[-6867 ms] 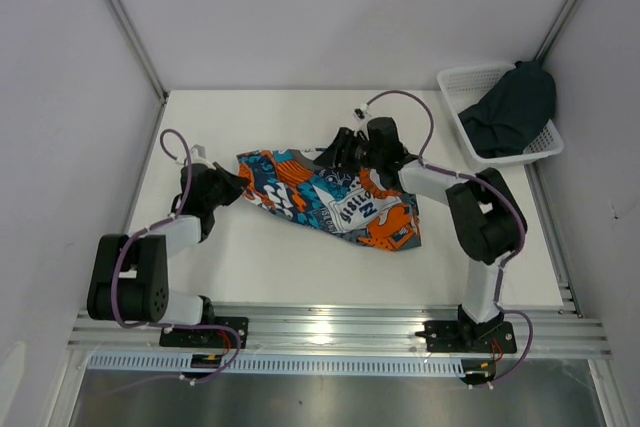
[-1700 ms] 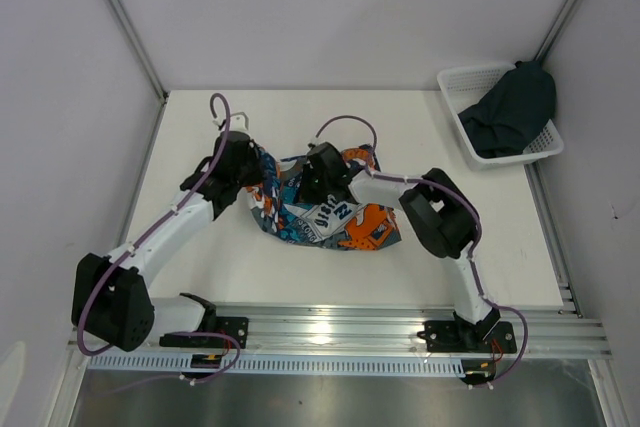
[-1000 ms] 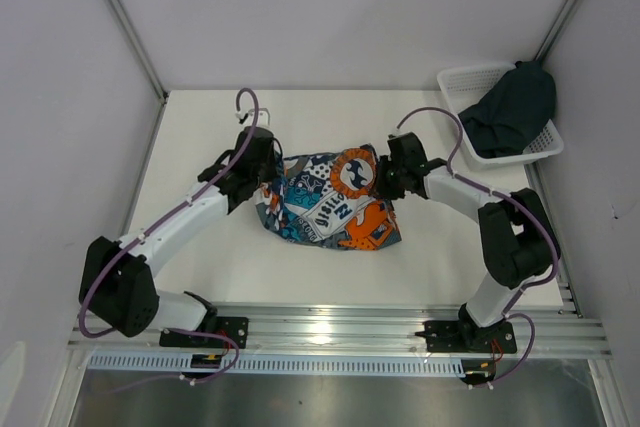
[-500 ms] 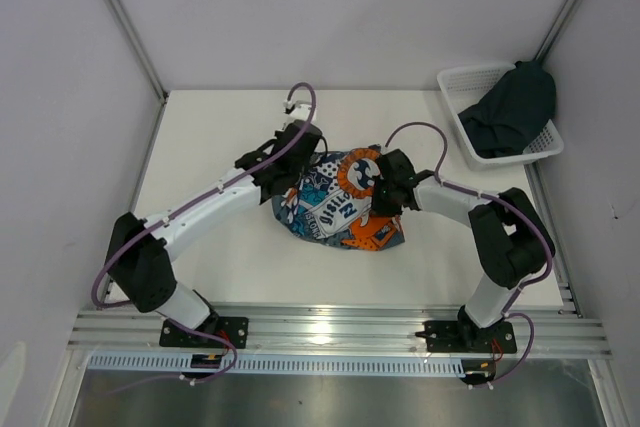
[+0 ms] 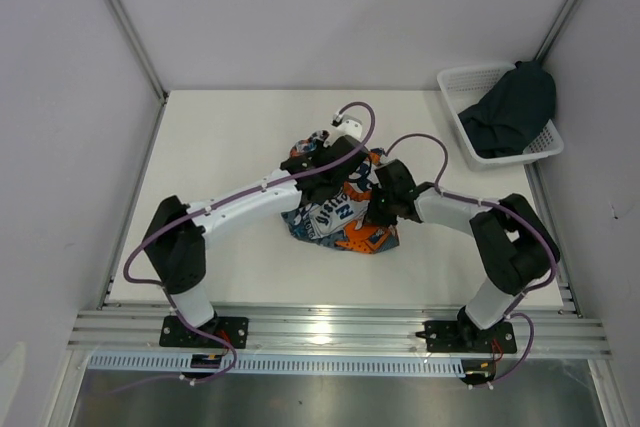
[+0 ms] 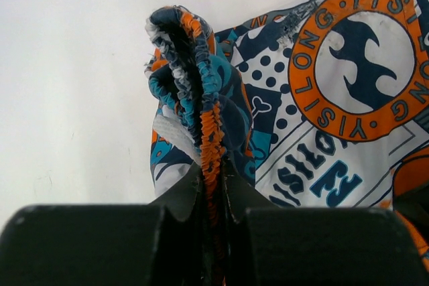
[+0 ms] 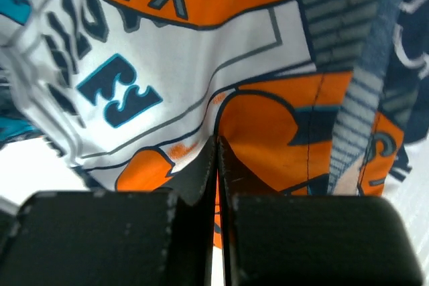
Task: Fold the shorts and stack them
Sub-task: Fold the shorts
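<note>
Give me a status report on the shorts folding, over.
Left gripper shut on printed shorts, at the waistband. Right gripper shut on their orange edge. Dark shorts in basket. No obstruction seen.

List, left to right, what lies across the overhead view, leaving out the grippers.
Left arm's black elbow joint → orange, teal, white and navy printed shorts → white mesh plastic basket, which holds the plain dark navy-teal shorts.
</note>
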